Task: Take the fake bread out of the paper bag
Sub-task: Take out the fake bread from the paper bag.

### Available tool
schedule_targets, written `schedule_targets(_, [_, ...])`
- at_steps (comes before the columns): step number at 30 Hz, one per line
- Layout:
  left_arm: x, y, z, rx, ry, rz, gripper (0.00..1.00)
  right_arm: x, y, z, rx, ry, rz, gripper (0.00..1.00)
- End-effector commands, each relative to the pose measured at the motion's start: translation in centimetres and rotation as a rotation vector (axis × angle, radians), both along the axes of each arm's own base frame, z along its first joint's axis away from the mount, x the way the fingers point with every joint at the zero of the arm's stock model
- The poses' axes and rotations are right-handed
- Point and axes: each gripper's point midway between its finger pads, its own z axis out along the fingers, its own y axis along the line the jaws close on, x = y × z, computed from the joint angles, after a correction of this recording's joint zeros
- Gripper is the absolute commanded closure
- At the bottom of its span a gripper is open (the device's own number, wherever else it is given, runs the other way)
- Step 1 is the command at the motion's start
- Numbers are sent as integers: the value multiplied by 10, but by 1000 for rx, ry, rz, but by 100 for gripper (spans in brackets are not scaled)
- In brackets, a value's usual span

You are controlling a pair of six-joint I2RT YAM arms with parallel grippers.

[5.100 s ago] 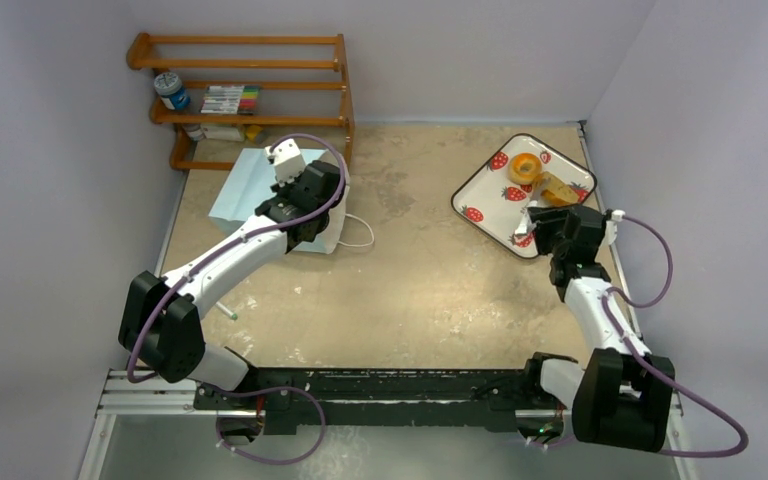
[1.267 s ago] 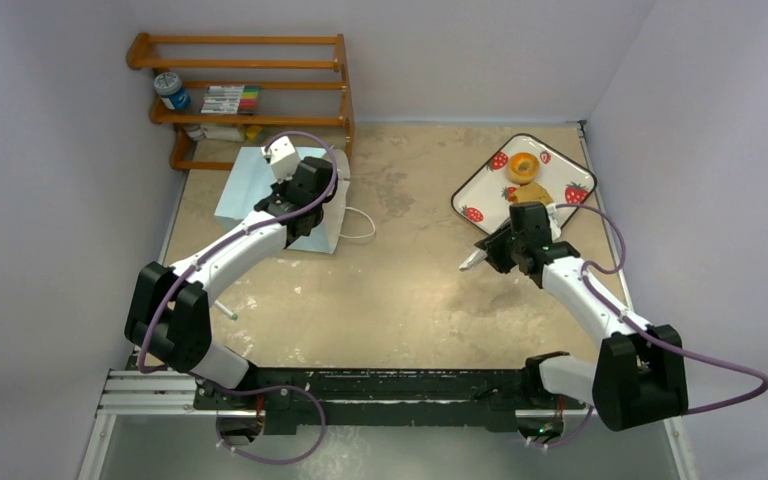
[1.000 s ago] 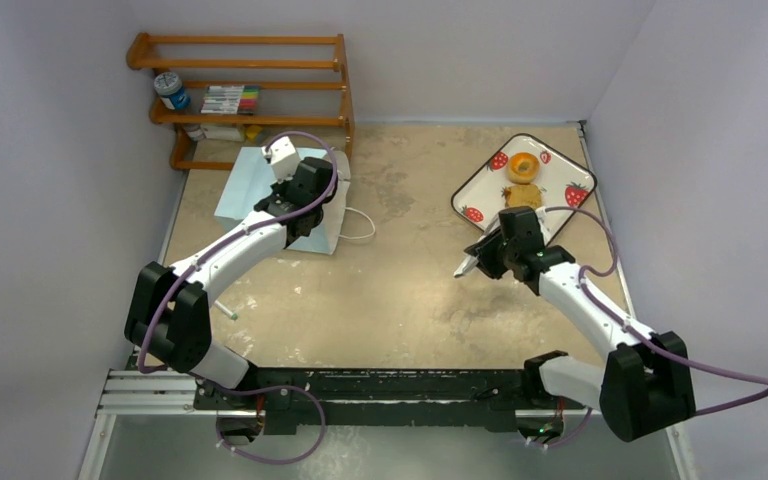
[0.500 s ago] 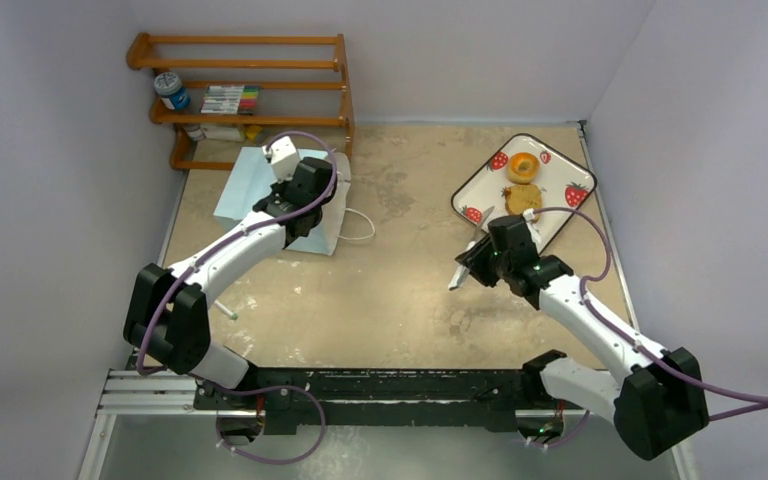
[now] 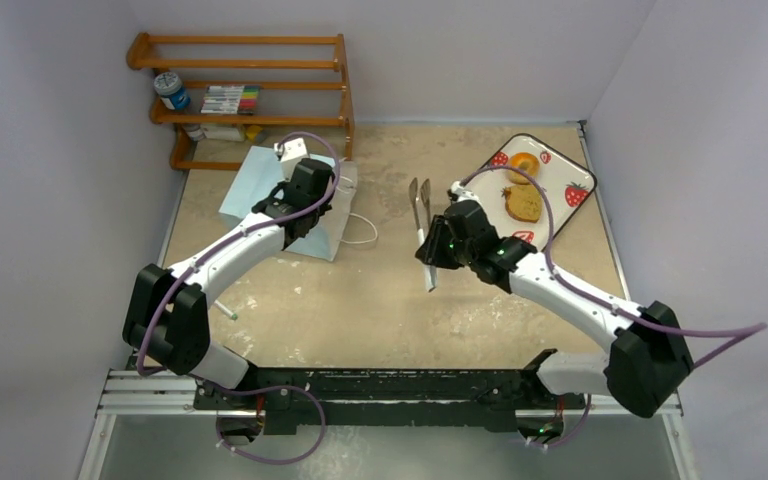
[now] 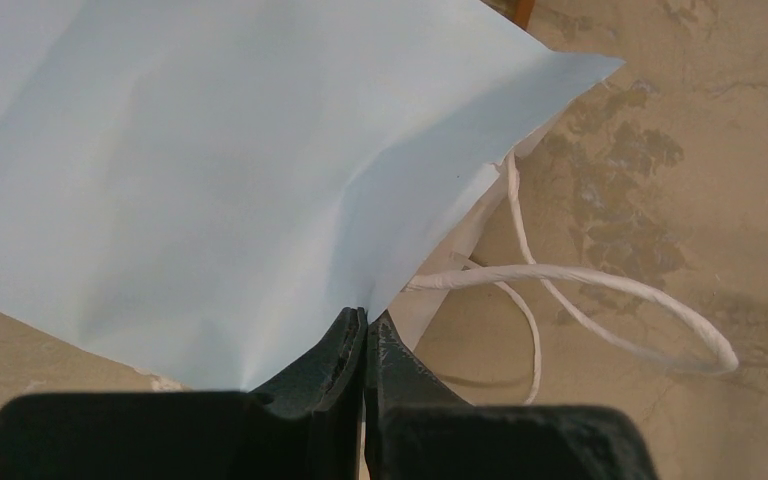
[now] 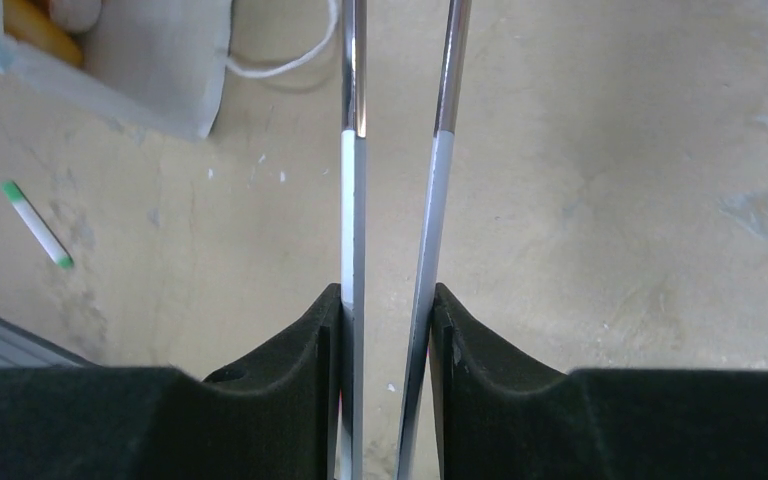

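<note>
The pale blue paper bag [image 5: 260, 185] lies at the back left, its white cord handles [image 5: 358, 232] trailing toward the middle. My left gripper [image 6: 365, 320] is shut on the edge of the bag [image 6: 210, 180] near its mouth. My right gripper [image 7: 388, 300] is shut on a pair of metal tongs [image 7: 352, 150], whose tips point toward the back of the table from mid-table [image 5: 422, 215]. An orange piece of fake bread [image 7: 40, 28] shows inside the bag's mouth [image 7: 150, 60]. A bagel ring [image 5: 523, 162] and a tan slice [image 5: 523, 203] lie on the strawberry tray [image 5: 552, 175].
A wooden rack [image 5: 250, 90] with a jar and markers stands at the back left, just behind the bag. A green-and-white marker [image 5: 226, 311] lies on the table near the left arm. Walls close in on the left, back and right.
My right arm has swung left from the tray to mid-table, turning the tongs toward the back of the table. The slice stays on the tray. The left gripper keeps its hold, and the bag has shifted slightly.
</note>
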Motion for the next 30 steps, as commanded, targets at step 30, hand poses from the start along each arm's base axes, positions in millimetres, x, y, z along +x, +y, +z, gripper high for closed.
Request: schedule_targets(30, [-32,1,59,23,-18,-184,100,-52,156,9,339,-75,718,69])
